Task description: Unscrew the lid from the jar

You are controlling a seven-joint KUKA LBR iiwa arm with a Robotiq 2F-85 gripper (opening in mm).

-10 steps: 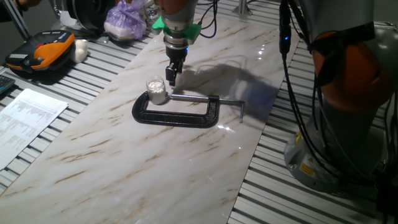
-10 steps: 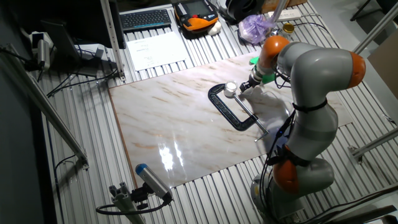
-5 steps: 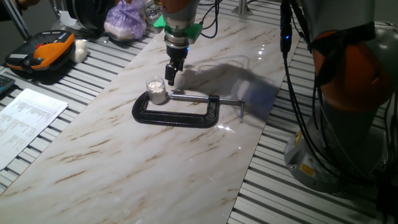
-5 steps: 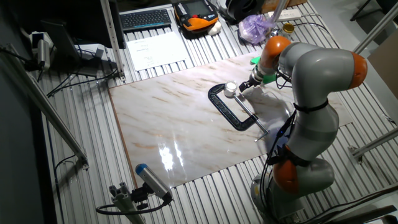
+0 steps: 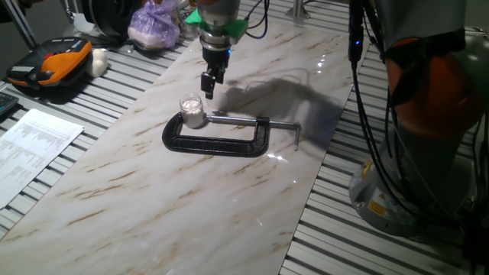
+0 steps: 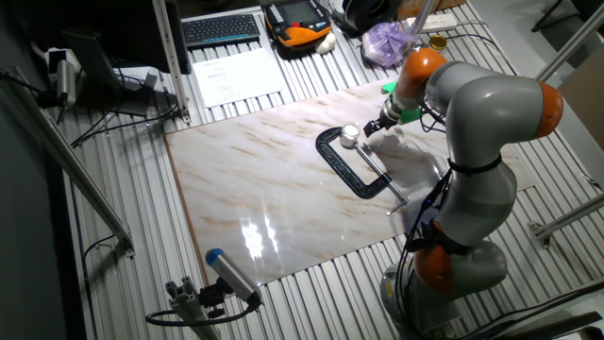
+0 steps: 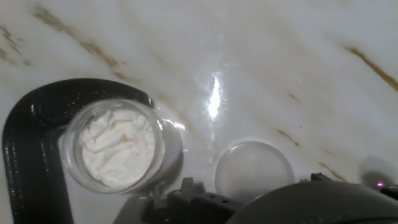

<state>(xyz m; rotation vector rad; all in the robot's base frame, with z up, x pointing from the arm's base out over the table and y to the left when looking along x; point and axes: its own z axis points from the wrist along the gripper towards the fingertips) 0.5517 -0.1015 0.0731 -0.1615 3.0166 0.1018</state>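
From one fixed view: jar (image 5: 192, 111) upright on the marbled table (image 5: 153, 191), seated in the mouth of the black C-clamp (image 5: 218, 137) at the clamp's left end, mouth open with no cap on it. End effector (image 5: 208, 88) raised above the table just beyond and to the right of the jar, clear of it, fingers pointing down; whether apart or together cannot tell at this size. Lid hard to pick out here against the pale surface. From the other fixed view: jar (image 6: 350, 136) at the far end of the C-clamp (image 6: 354, 166), end effector (image 6: 372, 130) just beside it on the arm's side, finger spacing again too small to judge. From the hand view: jar (image 7: 116, 145) at lower left, open, white creamy contents visible from above, black clamp (image 7: 28, 149) curving round its left side. Lid (image 7: 254, 171) lying flat on the table (image 7: 249, 56) just right of the jar, close but apart from it, empty of any grip.
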